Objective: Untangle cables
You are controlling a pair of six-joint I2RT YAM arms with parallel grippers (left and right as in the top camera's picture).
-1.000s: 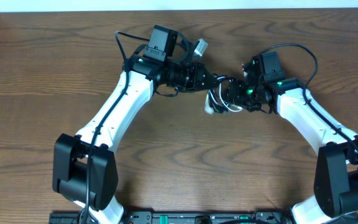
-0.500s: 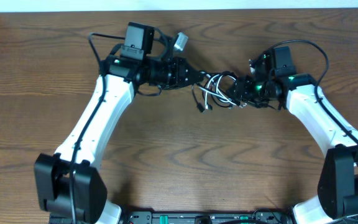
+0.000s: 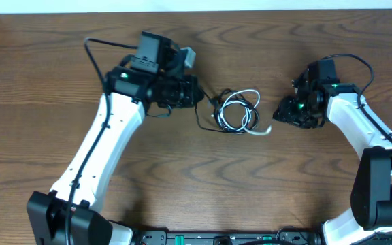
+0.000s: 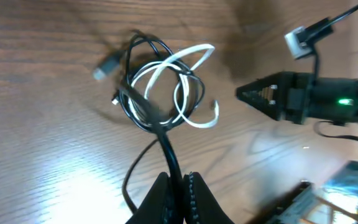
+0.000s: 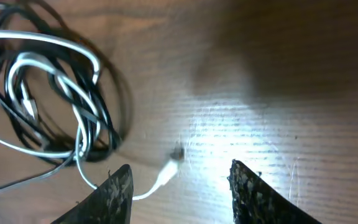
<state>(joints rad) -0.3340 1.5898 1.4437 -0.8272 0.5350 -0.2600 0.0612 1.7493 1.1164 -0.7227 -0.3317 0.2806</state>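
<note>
2 cables, looped together: black cable (image 4: 166,146) clamped in shut left gripper (image 4: 179,186), likely anchoring; right gripper (image 3: 280,113) parted, empty, aimed at white cable (image 5: 163,177) plug, presumably for pulling free.

Robotics lab: two arms (image 3: 107,143) at wooden table (image 3: 203,187).

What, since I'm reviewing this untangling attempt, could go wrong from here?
The left gripper pinches only the black cable; pulling may tighten its loops around the white cable or drag both along. The right gripper is open, holding nothing, so the white plug near it may slide away.
</note>
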